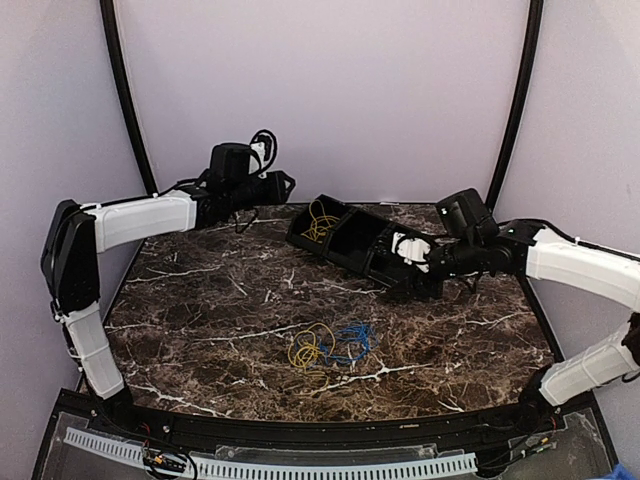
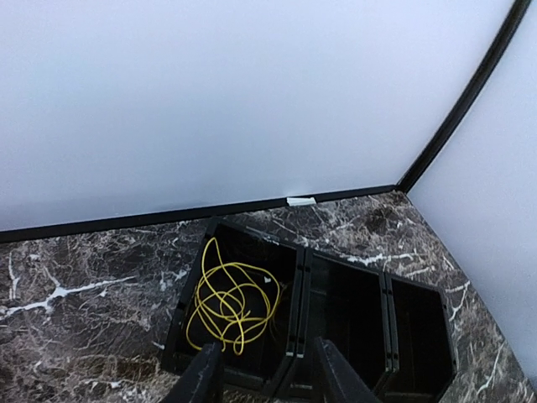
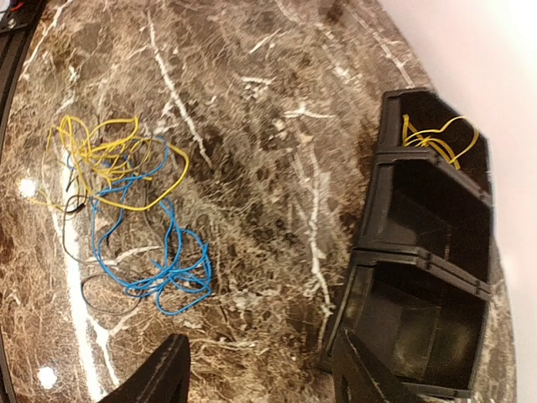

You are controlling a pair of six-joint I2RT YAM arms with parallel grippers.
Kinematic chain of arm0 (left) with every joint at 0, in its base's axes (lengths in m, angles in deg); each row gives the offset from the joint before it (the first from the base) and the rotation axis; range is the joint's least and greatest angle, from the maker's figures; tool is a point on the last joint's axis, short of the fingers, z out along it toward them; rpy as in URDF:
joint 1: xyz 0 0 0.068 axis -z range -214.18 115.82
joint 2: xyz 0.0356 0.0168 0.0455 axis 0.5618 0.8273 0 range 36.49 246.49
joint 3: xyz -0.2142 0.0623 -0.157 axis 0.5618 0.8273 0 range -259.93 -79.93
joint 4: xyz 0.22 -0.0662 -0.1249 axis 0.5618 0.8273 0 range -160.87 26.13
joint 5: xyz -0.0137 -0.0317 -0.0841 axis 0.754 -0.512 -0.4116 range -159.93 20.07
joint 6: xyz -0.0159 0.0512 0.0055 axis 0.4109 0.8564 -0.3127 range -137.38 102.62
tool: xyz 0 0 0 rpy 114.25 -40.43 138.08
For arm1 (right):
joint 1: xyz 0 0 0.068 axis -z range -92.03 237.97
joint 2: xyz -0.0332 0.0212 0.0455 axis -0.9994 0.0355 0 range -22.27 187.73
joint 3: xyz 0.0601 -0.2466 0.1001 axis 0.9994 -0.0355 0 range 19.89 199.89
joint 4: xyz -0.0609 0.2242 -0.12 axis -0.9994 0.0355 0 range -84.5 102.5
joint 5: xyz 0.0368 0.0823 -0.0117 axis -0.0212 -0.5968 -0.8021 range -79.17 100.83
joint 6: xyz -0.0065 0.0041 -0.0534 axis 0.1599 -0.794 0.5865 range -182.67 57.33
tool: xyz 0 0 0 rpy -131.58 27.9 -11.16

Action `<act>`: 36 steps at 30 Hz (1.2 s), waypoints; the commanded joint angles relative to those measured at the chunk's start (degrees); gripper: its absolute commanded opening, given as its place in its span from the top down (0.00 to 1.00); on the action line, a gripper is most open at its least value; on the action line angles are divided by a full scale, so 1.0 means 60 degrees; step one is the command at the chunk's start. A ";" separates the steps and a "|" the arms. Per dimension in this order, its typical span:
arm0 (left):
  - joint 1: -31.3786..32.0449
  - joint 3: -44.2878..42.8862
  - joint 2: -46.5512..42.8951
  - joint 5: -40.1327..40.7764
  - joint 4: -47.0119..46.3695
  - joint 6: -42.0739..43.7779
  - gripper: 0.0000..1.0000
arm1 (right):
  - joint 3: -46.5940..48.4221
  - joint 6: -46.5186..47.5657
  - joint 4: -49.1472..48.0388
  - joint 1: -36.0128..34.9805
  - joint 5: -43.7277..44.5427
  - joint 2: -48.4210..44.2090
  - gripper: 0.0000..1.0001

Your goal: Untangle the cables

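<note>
1. The left arm has rounded white shell segments linked by black joints.
2. The right arm is built alike: white shells, black wrist.
3. A boxy black camera tops the left wrist, with thin black cords looped above it.
4. The left gripper and right gripper have matte black, tapered fingers.

I see one yellow cable lying as a loose coil in the end compartment of the black bin. Out on the open desk, a second yellow wire and a blue wire lie flat in loose loops side by side, their strands crossing where the two bundles meet.
</note>
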 commanded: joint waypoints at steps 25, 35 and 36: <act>0.2409 0.7247 -0.6175 -0.1107 0.1224 0.1080 0.58 | 0.0938 -0.1176 0.0500 -0.0226 -0.3806 0.1618 0.34; 0.2407 0.8066 -0.6566 0.2299 0.0395 -0.1442 0.56 | 0.3769 -0.2022 0.1551 -0.0830 -0.4109 0.5688 0.48; 0.2407 0.8109 -0.6551 0.2440 0.0354 -0.1518 0.56 | 0.3979 -0.2042 0.1629 -0.0849 -0.4236 0.5907 0.48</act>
